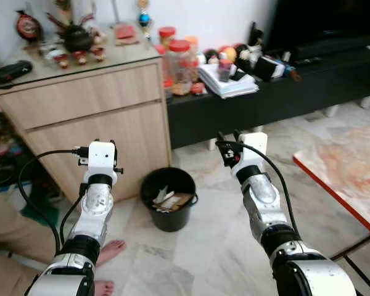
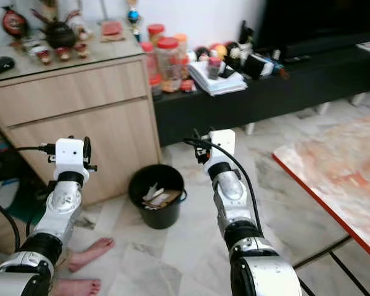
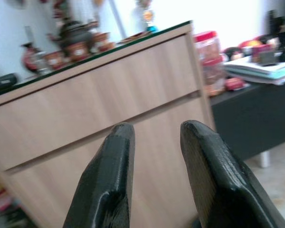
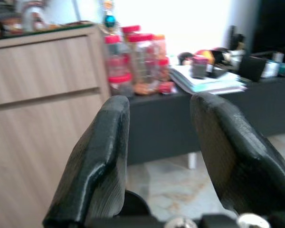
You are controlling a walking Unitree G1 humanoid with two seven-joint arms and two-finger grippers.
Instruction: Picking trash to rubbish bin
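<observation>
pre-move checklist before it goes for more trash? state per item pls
1. Left pincer empty: ok, fingers apart with nothing between them, facing the light wooden cabinet.
2. Right pincer empty: ok, fingers apart, nothing held.
3. Round black plastic rubbish bin upright and within view: ok, it stands on the marble floor between the two arms, beside the cabinet.
4. Bin has room: ok, paper scraps lie inside, below the rim.
5. Next trash item located: cannot tell, no loose trash is evident on the floor.
6. Path free of people: not ok, a person's bare foot is on the floor by the left arm.
</observation>
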